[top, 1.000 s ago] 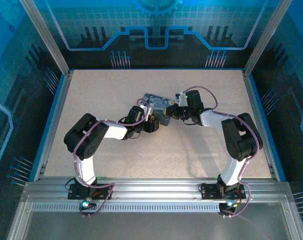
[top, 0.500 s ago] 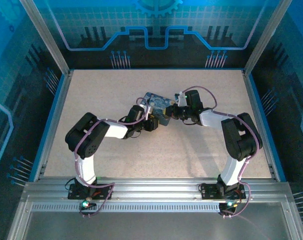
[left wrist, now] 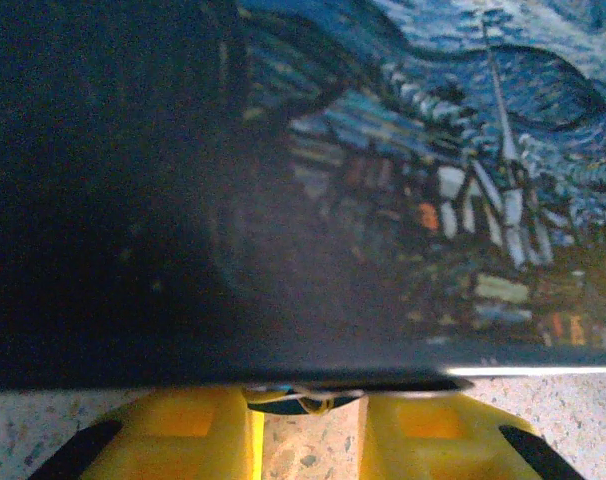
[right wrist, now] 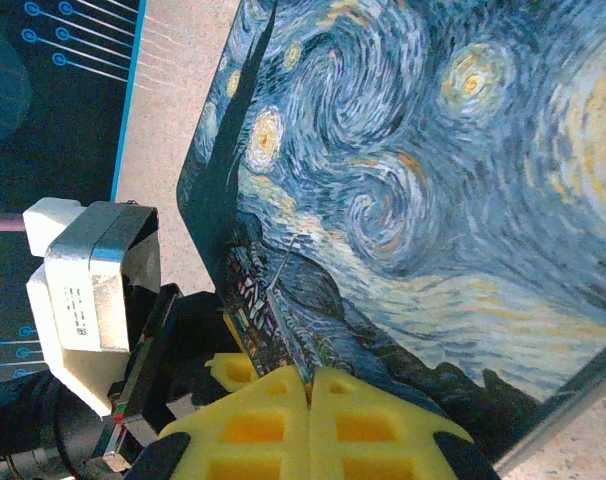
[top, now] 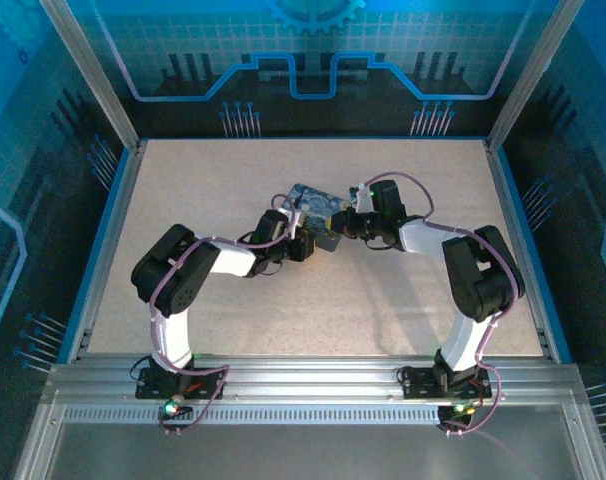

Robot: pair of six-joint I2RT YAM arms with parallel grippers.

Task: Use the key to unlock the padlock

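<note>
1. From above, my left gripper (top: 303, 240) and right gripper (top: 345, 226) meet at the near edge of the swirl-painted blue tin (top: 316, 204). The tin lies mid-table (top: 233, 180), a little toward the far edge. I judge both crowd in there because the small task pieces sit by that edge. They are too small to pick out from up here.
2. On the left wrist, my yellow fingers (left wrist: 173, 440) stand slightly apart, low over the table, tips at the tin's edge. A tiny dark sliver with a yellowish glint, likely the key (left wrist: 305, 403), bridges the gap. I cannot tell whether it is pinched or merely lying there.
3. On the right wrist, my fingers are clenched, pads meeting with no gap, against the tin's painted lid, probably to steady it.
</note>
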